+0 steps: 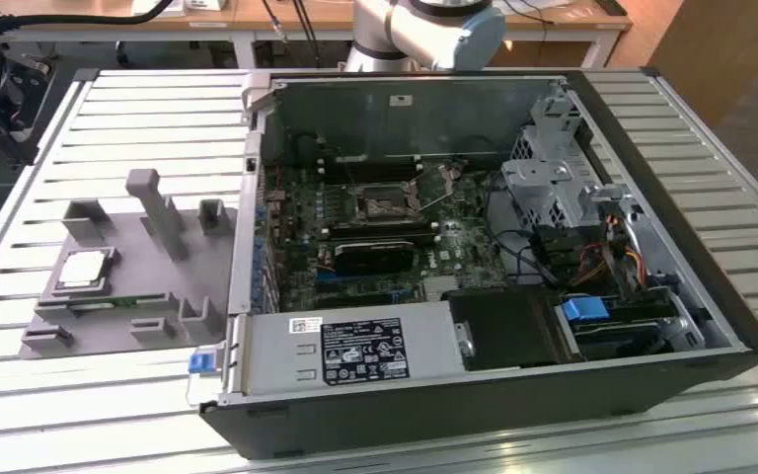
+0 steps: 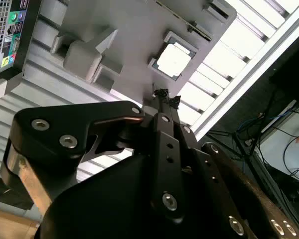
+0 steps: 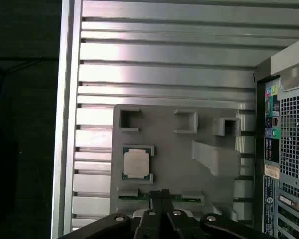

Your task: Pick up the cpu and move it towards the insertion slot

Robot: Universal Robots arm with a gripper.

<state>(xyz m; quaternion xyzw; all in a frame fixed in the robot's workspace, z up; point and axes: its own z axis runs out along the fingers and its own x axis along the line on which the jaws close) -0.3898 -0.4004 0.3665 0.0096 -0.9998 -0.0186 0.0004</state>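
The cpu [image 1: 86, 269] is a flat square chip with a silvery top. It lies in a shallow pocket of the grey fixture [image 1: 155, 286], at the exterior view's left. Both wrist views also catch the cpu [image 2: 173, 60] [image 3: 137, 163] from above. My gripper [image 3: 162, 192] [image 2: 165, 95] hangs well above the fixture, apart from the chip, its fingers together and holding nothing. The insertion slot [image 1: 386, 202] is a metal-framed square socket on the motherboard inside the open computer case [image 1: 485, 415].
A narrow green circuit strip [image 3: 154, 198] lies in the fixture beside the chip. Grey posts [image 1: 155, 202] rise from the fixture. Inside the case are a black heatsink [image 1: 376, 257], a power supply [image 1: 352, 348] and a drive cage [image 1: 557, 183]. The slatted table [image 1: 115, 118] ends close beyond the fixture.
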